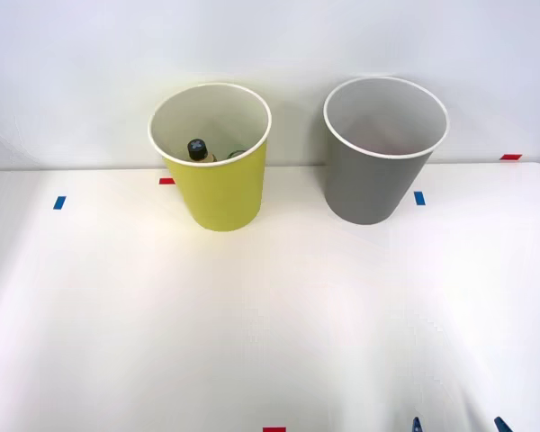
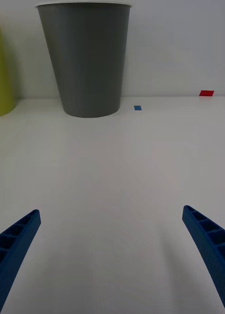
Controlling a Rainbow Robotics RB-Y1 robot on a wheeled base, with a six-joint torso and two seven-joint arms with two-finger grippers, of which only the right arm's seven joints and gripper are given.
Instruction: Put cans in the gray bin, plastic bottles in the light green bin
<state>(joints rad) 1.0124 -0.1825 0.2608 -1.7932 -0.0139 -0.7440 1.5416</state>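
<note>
On the white table point(image 1: 270, 324), the light green bin point(image 1: 218, 193) stands far left, a plastic bottle point(image 1: 197, 149) upright inside, its dark cap showing. Right of it, apart, stands the gray bin point(image 1: 375, 180). At the near right edge, the right gripper point(image 2: 112, 255) hovers, fingers point(image 2: 14, 240) spread wide, holding nothing.

With the right gripper point(image 2: 112, 255) spread wide low over the table point(image 1: 252, 333), the gray bin point(image 2: 85, 59) stands upright well ahead of the jaws, the light green bin point(image 1: 218, 184) apart to its left with a bottle point(image 1: 198, 149) inside.
</note>
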